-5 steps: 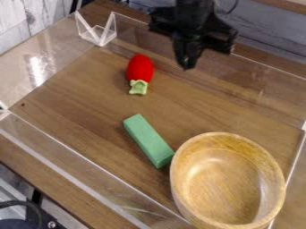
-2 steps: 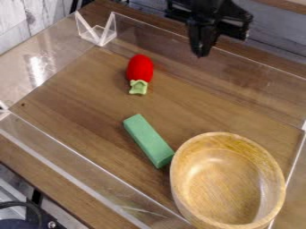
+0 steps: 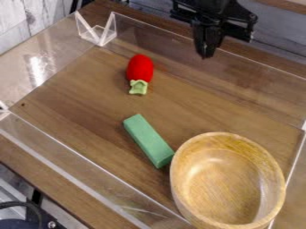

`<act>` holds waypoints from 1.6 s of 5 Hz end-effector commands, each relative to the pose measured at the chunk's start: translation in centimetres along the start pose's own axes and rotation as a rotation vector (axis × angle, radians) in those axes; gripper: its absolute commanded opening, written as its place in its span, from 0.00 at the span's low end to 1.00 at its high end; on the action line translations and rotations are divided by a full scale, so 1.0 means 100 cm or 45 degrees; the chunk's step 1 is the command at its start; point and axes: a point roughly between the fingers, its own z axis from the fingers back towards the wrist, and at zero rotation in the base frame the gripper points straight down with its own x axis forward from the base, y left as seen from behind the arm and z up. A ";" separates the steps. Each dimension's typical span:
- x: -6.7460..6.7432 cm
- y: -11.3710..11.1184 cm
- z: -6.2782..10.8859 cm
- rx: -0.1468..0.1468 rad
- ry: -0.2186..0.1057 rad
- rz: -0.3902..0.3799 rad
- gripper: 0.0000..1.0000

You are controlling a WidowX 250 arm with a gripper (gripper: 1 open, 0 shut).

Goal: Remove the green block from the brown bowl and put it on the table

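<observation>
As the pincer hangs at one o'clock, the green block lies out of the brown bowl

While the dark pincer [image 3: 206, 46] is up near the far edge of the surface [image 3: 84, 103], its tips are pressed together and pinch nothing. Compared with the earliest frame, it has shifted toward three o'clock, away from the middle; against the middle frame, it differs only slightly.

The green block [image 3: 148, 140] is where it was in both earlier frames: flat on the surface, a little below the centre toward six o'clock, its long axis running from eleven to five. It sits outside the brown bowl [image 3: 227, 182], by the rim's ten o'clock side; whether its near end touches the rim I cannot tell. The bowl, between four and five o'clock, is unmoved, its inside bare. The red toy [image 3: 141, 68] also stays put toward twelve o'clock, green stem [image 3: 139, 88] pointing to six.
</observation>
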 end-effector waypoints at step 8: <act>-0.012 0.094 0.026 0.003 -0.085 0.382 1.00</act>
